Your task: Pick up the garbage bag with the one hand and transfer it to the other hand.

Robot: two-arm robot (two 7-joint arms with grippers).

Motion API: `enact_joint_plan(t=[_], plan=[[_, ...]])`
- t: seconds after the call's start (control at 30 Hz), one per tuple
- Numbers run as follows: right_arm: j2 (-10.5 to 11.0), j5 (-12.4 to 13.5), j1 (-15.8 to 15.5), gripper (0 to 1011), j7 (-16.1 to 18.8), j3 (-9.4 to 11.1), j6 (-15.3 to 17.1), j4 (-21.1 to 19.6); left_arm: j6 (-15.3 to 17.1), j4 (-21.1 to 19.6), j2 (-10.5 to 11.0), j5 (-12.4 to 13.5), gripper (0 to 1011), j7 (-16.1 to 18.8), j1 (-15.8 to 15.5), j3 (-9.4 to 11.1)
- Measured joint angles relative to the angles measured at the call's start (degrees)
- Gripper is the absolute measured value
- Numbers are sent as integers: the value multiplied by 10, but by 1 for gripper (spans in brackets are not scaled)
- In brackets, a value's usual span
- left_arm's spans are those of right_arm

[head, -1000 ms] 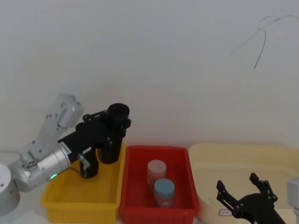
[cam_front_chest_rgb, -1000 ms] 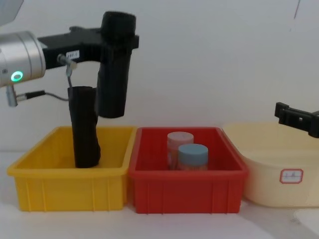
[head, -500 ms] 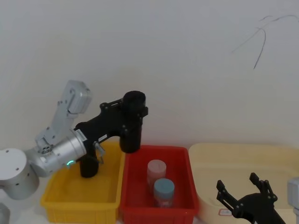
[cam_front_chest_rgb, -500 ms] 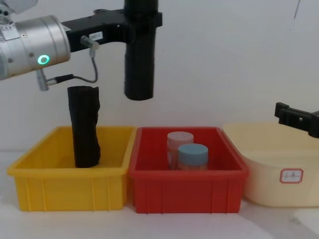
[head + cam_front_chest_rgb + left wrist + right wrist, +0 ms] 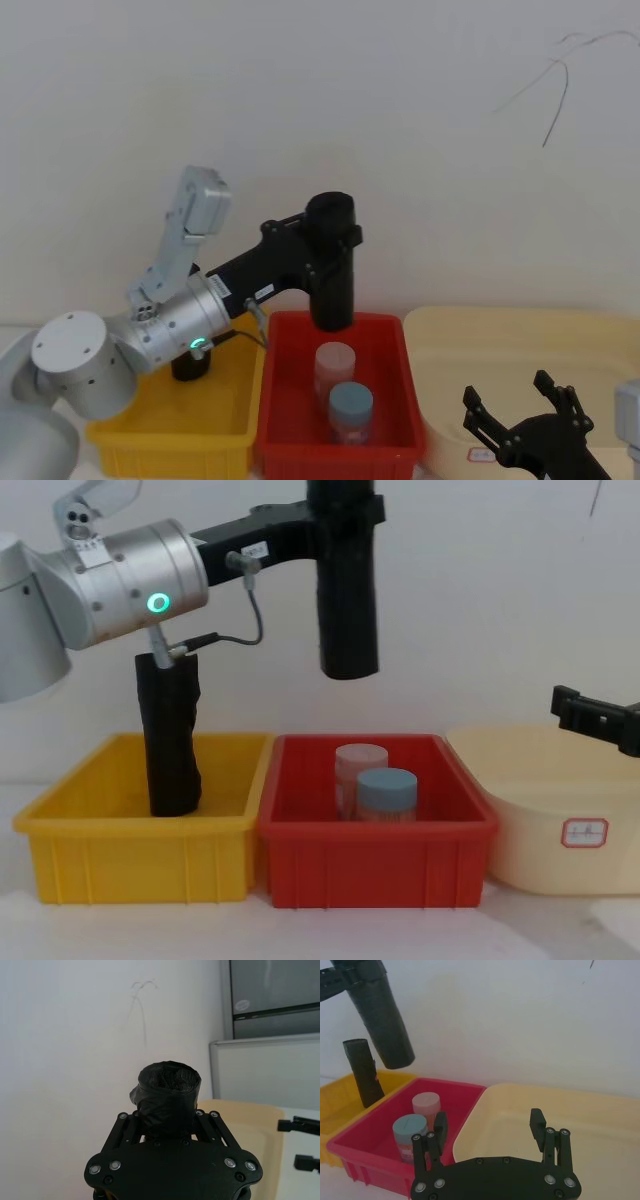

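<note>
At five o'clock in the head view the right gripper (image 5: 522, 408) hovers, prongs spread wide and empty, over the cream tub (image 5: 530, 810). The tub's small red-edged label (image 5: 584, 832) is too small to read. At the tub's nine o'clock stands the red bin (image 5: 380, 865), and past that the yellow bin (image 5: 130, 865), holding a bumpy black roll (image 5: 170, 740). High over the red bin the left gripper (image 5: 345, 505) clamps the garbage bag (image 5: 348, 610) near its top. The bag hangs upright, long axis vertical.

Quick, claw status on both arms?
Left claw: shut on the garbage bag, held upright in the air.
Right claw: open, holding nothing, near the cream tub.
</note>
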Motion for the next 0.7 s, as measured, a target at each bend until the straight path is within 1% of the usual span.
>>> enact_joint_plan(t=[0.3, 0.7], plan=[[0, 0, 0, 1001, 0, 0, 0, 0, 8, 25, -24, -18, 386, -21, -14, 16], [0, -6, 1, 1001, 4, 1, -8, 1, 21, 36, -43, -31, 386, -38, -20, 35]])
